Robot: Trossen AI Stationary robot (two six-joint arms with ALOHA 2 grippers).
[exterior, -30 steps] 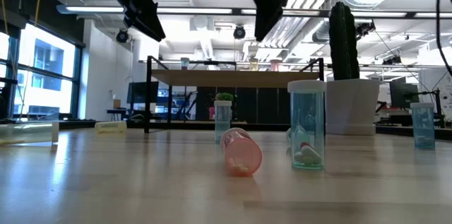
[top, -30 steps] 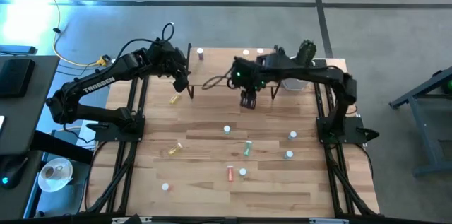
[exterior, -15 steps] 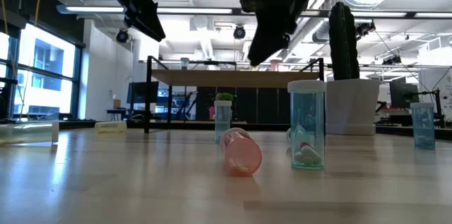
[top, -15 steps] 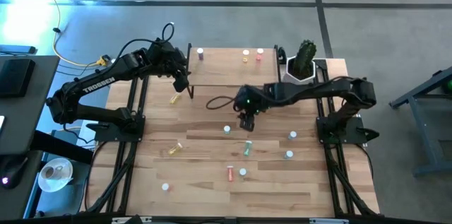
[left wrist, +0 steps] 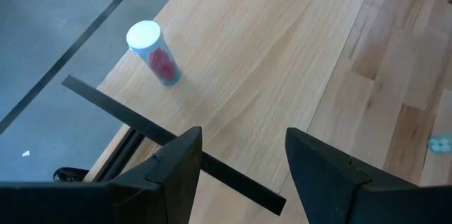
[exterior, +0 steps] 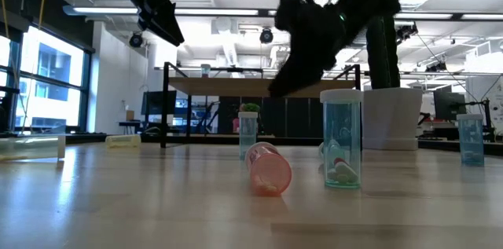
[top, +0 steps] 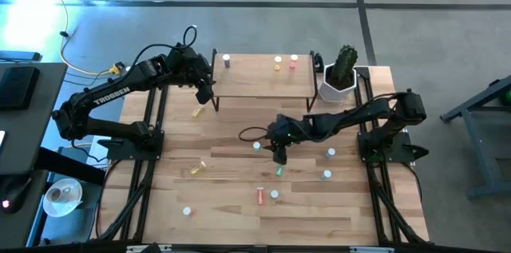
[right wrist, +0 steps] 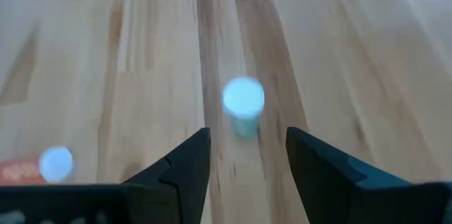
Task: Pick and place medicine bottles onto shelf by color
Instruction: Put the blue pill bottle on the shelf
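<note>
The shelf [top: 255,81], a light-wood board on black legs, stands at the table's far side with three small medicine bottles upright on it. One of them, red with a white cap [left wrist: 153,53], shows ahead of my left gripper [top: 205,92], which hangs open above the shelf's left end. More bottles are scattered over the table. My right gripper [top: 275,151] hangs open, low over the table's middle and slanting down. An upright pale-capped bottle [right wrist: 244,104] stands just ahead of its fingers, toward the table's left [top: 256,146]. A green bottle [top: 279,171] sits just nearside of that gripper.
A white pot with a cactus [top: 342,73] stands at the shelf's right end. A red bottle [top: 260,196] lies near the front beside an upright capped one [top: 274,195]. Yellow bottles [top: 197,112] [top: 197,168] lie on the left, blue ones [top: 330,152] stand on the right.
My right gripper has come away from the front of the shelf, moving toward the table's near edge and sinking low over the table's middle. It has tipped from pointing nearly straight down to a forward slant and has stayed open. No bottle has moved.
</note>
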